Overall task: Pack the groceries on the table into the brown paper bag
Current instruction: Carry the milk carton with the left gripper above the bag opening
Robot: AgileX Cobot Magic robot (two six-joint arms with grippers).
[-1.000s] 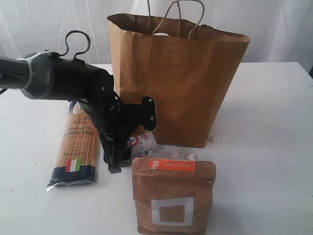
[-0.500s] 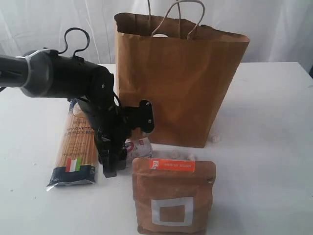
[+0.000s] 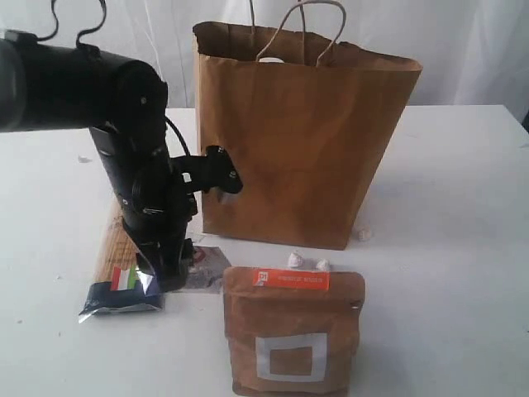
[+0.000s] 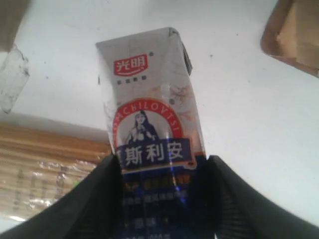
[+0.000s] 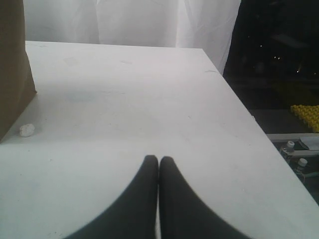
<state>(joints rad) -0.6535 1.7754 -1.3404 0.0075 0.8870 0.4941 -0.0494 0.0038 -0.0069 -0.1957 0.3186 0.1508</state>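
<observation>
Exterior view: the brown paper bag [image 3: 306, 141] stands upright at the back middle of the white table [image 3: 455, 207], handles up, with something white just showing inside its rim. The brown pouch with the orange label [image 3: 293, 331] sits in front of the bag, near it but apart. The left arm reaches down on the left, and its gripper [image 3: 172, 277] is a little above the tabletop between the spaghetti packet [image 3: 124, 289] and the pouch. The arm hides most of the packet, leaving its dark near end with a flag stripe in sight. A small carton [image 3: 211, 269] is held in the gripper. The right arm is out of this view.

Left wrist view: the left gripper [image 4: 162, 169] has its two black fingers [image 4: 99, 199] against both sides of the carton [image 4: 149, 114], clamped on its blue lower part. The carton is white with a red badge and is held above the table [image 4: 239, 99]. The spaghetti packet [image 4: 45, 169] lies just beside it.

Right wrist view: the right gripper [image 5: 158, 162] is closed, its fingertips touching each other and holding nothing, above bare table [image 5: 149, 89]. An edge of the bag [image 5: 12, 64] shows at one side, with a small white scrap [image 5: 26, 130] near its foot.
</observation>
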